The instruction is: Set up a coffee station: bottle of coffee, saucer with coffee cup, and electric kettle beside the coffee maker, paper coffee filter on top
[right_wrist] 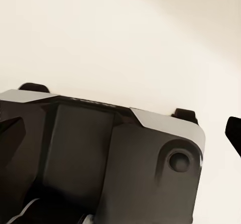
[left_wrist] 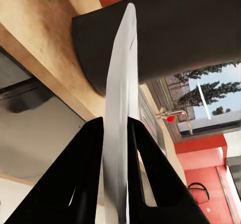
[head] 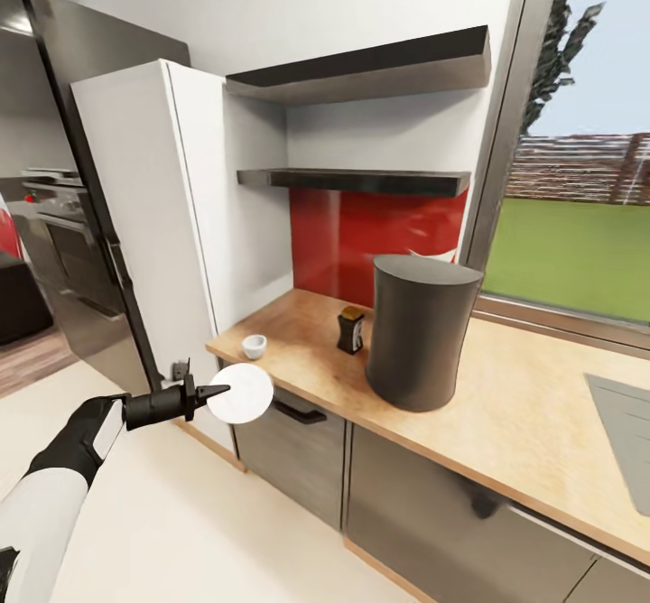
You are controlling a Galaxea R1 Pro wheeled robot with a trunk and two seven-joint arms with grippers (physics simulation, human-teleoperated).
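Clamped edge-on between my left gripper [left_wrist: 116, 148] fingers, the white saucer [head: 241, 393] hangs off the countertop [head: 524, 413] edge, short of the coffee maker [head: 420, 330]; I could clip that edge and lose it.

A wooden worktop [head: 533, 404] runs over grey cabinets [head: 298, 459]. Above it hang two dark shelves [head: 361, 179] and a red backsplash [head: 334, 242]. A window [head: 578, 197] sits right of the shelves, a tall white cabinet [head: 171, 215] left.
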